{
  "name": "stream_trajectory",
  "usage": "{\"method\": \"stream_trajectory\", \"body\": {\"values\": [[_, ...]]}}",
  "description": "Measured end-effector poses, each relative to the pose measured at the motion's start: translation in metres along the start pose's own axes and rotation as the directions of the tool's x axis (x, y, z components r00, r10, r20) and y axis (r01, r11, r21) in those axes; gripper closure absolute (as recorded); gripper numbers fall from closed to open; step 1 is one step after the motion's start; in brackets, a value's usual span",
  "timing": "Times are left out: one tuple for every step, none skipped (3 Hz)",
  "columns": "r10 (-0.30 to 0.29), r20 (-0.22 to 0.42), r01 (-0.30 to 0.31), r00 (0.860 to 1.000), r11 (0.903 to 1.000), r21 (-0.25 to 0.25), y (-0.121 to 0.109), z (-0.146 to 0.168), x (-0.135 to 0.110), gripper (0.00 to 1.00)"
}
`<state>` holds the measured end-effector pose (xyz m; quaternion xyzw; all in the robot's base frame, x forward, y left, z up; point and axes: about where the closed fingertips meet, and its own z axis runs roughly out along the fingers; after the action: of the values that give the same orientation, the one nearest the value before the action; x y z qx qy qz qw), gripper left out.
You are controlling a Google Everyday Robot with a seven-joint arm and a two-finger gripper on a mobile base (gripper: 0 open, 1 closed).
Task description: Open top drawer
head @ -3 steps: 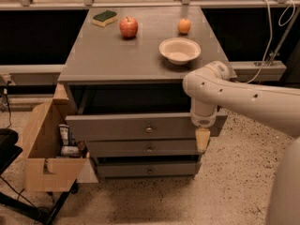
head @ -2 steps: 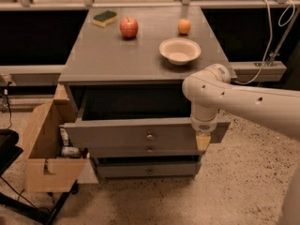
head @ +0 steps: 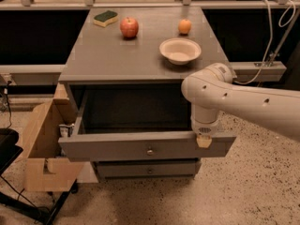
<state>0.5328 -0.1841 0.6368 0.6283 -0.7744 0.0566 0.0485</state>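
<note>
The top drawer (head: 117,146) is a wide grey wooden drawer pulled well out of the grey cabinet (head: 122,55), showing its deep dark box. A small round metal knob (head: 150,151) sits at the centre of its front panel. My gripper (head: 204,139) hangs from the white arm at the right end of the drawer's front panel, at its top edge, to the right of the knob. A narrower grey drawer front (head: 147,169) with a like knob shows below, closed.
On the cabinet top lie a green sponge (head: 105,18), a red apple (head: 129,27), an orange (head: 184,26) and a white bowl (head: 180,50). An open cardboard box (head: 42,146) stands left of the cabinet. A dark chair base (head: 9,149) is at far left.
The top drawer has slid further out toward the camera, and my gripper has moved with its right end. The drawer's inside now shows more.
</note>
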Motion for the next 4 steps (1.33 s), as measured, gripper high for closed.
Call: {"method": "stream_trajectory", "body": {"values": [[0.000,0.000,0.000,1.000,1.0000,0.000,0.0000,0.0000,0.0000,1.00],[0.000,0.000,0.000,1.000,1.0000,0.000,0.0000,0.0000,0.0000,1.00],[0.000,-0.001,0.000,1.000,1.0000,-0.001,0.0003,0.0005,0.0003,0.82],[0.000,-0.001,0.000,1.000,1.0000,-0.001,0.0003,0.0005,0.0003,0.59]]}}
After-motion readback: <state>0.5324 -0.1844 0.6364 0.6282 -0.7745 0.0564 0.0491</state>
